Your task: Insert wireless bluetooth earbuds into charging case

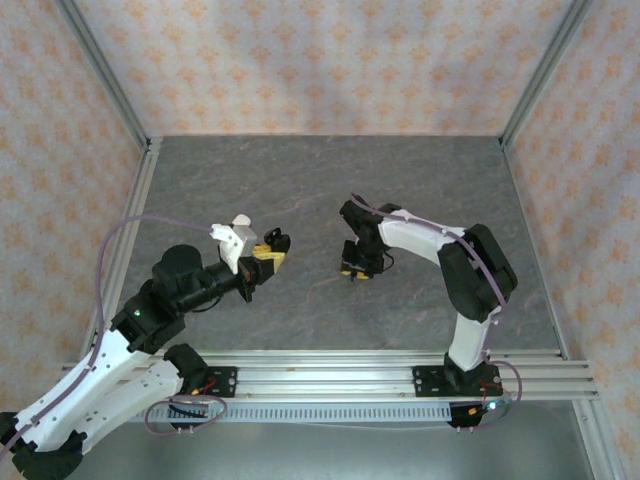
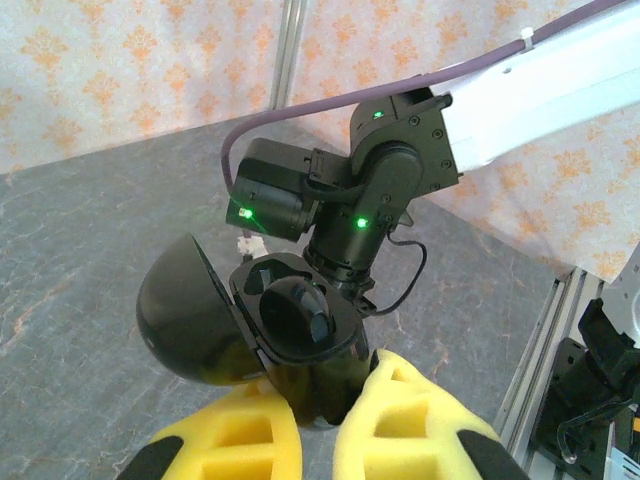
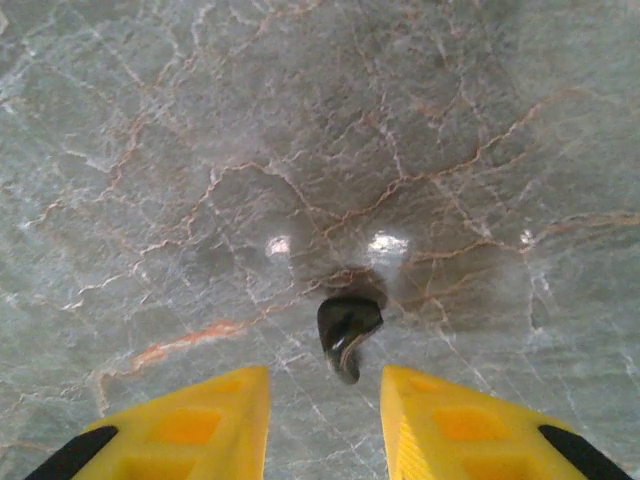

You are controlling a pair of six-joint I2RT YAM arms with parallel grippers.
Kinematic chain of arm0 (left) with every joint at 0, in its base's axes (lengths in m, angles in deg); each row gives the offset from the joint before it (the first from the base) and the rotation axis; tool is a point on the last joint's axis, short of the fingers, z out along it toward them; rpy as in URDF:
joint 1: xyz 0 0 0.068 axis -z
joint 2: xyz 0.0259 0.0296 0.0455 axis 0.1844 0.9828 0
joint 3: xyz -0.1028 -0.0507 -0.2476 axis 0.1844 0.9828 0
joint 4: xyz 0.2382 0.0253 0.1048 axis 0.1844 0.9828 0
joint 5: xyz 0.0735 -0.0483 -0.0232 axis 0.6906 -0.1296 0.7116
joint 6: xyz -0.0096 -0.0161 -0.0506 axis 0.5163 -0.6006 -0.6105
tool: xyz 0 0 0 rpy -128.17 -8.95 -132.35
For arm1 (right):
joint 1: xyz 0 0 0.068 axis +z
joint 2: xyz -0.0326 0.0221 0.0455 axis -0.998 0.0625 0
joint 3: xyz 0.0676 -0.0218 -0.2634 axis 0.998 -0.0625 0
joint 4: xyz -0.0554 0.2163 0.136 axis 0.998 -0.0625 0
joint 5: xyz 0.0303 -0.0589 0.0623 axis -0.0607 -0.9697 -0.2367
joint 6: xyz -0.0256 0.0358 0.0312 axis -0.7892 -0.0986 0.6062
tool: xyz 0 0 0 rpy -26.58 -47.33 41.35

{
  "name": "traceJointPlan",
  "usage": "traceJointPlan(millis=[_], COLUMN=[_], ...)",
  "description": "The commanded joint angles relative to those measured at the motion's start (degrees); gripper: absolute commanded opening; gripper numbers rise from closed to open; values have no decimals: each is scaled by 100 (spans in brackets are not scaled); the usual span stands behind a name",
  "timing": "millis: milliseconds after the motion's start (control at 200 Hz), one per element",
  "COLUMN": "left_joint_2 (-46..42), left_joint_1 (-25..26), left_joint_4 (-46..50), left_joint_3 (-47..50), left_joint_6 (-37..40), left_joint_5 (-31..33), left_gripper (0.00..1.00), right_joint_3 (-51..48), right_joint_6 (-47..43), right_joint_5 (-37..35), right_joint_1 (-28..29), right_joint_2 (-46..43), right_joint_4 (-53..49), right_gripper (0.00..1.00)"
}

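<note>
My left gripper (image 2: pixel 318 405) is shut on the base of a glossy black charging case (image 2: pixel 300 330), holding it above the table. The case's domed lid (image 2: pixel 185 325) hangs open to the left. One black earbud (image 2: pixel 298 312) sits in a well, and the well beside it (image 2: pixel 256 276) looks empty. In the top view the left gripper (image 1: pixel 272 250) and case (image 1: pixel 278 243) are left of centre. My right gripper (image 1: pixel 352 270) points down at the table. A second black earbud (image 3: pixel 347 330) lies on the marble just ahead of the right gripper (image 3: pixel 325 400), whose yellow fingers stand open on either side without touching it.
A tiny white cable plug sits on the right arm's wrist beyond the case. The right arm's wrist (image 2: pixel 380 190) hangs close behind the held case. Aluminium frame posts (image 1: pixel 150 150) and patterned walls bound the table on three sides.
</note>
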State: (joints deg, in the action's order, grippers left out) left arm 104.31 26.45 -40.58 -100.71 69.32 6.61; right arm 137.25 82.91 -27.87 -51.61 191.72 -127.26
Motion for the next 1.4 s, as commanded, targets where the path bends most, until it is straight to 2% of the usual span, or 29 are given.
traceJointPlan(millis=[0,470,756,1116,1396], left_joint_2=[-27,-18,-99,-123,157], left_joint_1=[-8,-8,-8,-8,-13], left_joint_4=[19,42,-36,-449,-913], left_joint_3=[17,16,67,56,-175], left_joint_6=[16,-38,-23,184,505], left_joint_5=[122,48,32,82,169], left_gripper=[0,0,0,0,0], right_joint_3=[152,324,441,732,1825], right_joint_6=[-168,-256,-264,-167,-46], right_joint_5=[-303,-486,-398,-1140,-2120], right_joint_1=[-30,-34,-33,97,611], right_joint_2=[146,451,515,-703,-1715], right_joint_4=[-91,-115,-193,-508,-1215], right_gripper=[34,30,20,15,15])
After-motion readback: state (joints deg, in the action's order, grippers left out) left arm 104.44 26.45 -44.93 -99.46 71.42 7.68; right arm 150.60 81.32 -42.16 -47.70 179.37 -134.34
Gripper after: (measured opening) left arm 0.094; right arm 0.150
